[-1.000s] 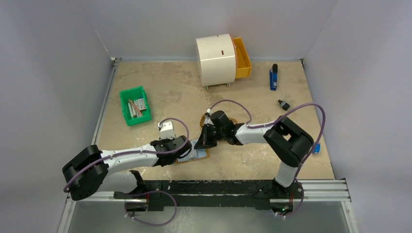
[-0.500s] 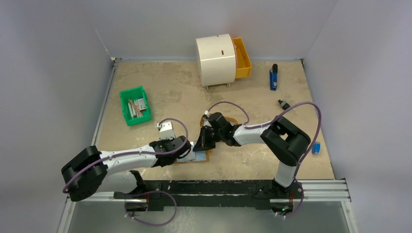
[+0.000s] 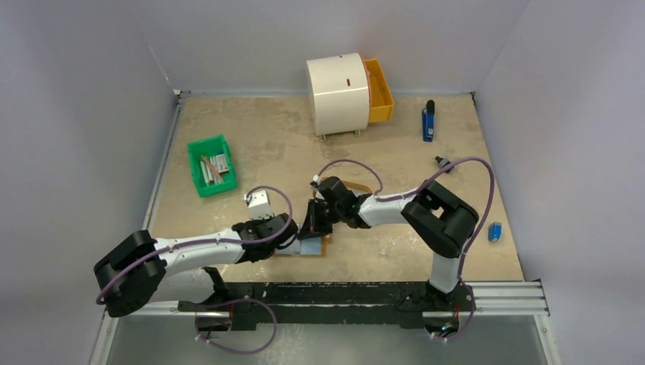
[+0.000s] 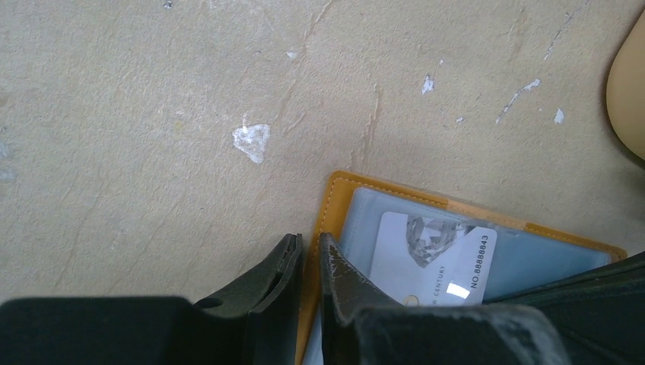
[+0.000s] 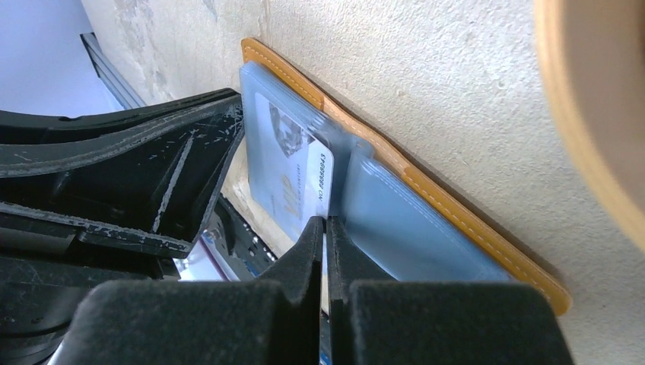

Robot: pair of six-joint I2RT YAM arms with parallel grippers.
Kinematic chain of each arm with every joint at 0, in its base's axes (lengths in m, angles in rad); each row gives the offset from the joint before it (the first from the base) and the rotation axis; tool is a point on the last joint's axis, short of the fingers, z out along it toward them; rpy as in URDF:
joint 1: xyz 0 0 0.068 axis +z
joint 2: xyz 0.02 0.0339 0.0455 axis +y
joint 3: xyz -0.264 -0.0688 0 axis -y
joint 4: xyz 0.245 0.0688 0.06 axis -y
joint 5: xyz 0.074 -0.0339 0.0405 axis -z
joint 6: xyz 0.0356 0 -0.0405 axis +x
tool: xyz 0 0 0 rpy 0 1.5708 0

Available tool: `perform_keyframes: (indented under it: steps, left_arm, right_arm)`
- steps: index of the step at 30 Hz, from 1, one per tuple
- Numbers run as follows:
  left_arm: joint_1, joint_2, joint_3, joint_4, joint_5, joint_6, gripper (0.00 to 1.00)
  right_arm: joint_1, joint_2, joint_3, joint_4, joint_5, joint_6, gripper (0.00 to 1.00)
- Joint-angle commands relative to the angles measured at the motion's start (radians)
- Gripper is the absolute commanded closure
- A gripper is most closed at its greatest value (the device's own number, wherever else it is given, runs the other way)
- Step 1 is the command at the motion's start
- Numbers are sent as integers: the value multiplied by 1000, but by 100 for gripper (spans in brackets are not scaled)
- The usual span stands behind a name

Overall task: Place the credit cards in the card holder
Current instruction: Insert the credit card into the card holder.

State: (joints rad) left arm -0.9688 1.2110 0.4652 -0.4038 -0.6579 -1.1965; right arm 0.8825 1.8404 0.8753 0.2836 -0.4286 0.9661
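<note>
**Mia:** What was closest to the arms?

**Tom:** The card holder (image 4: 328, 220) lay open on the desk (image 4: 152, 114), near the front edge. The left end effector (image 4: 307, 243) had its fingers almost pressed together. The holder's orange edge lay between them.

**Mia:** And the other one?

**Tom:** The right end effector (image 5: 325, 224) was pressed together on the edge of a credit card (image 4: 426, 262). The card sat partly inside a clear bluish pocket of the holder.

**Mia:** Could you see it all from above?

**Tom:** No. Both black end effectors covered most of the holder from up there. A small blue thing (image 3: 494, 231) lay well off to the right.

**Mia:** What was just behind the holder?

**Tom:** A tan tray (image 4: 627, 91), near it but not touching. The right arm (image 3: 388, 204) hid most of it from above.

**Mia:** And farther off?

**Tom:** A green bin (image 3: 199, 148) with sticks (image 3: 209, 169) sat to the left. At the far edge stood a white cabinet (image 3: 338, 84) with its orange drawer (image 3: 379, 90) pulled out. A blue and black thing (image 3: 428, 122) lay to its right.
</note>
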Motion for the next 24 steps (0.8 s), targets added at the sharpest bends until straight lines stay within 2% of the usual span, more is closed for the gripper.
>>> perform_keyframes:
  steps: [1, 7, 11, 15, 24]
  left_arm:
    - [4, 7, -33, 17, 87, -43, 87]
    - [4, -10, -34, 5, 83, -46, 88]
    - [4, -22, -38, -5, 78, -49, 88]
    - [4, -32, -46, -4, 81, -55, 88]
    - [4, -36, -56, 21, 98, -64, 91]
  right_arm:
    - [18, 0, 48, -9, -4, -26, 100]
    - [17, -17, 50, -20, -6, -36, 98]
    - [18, -27, 44, -14, -11, -28, 82]
    - [18, -27, 44, 4, -19, -15, 73]
    - [27, -24, 60, 20, -41, 4, 72]
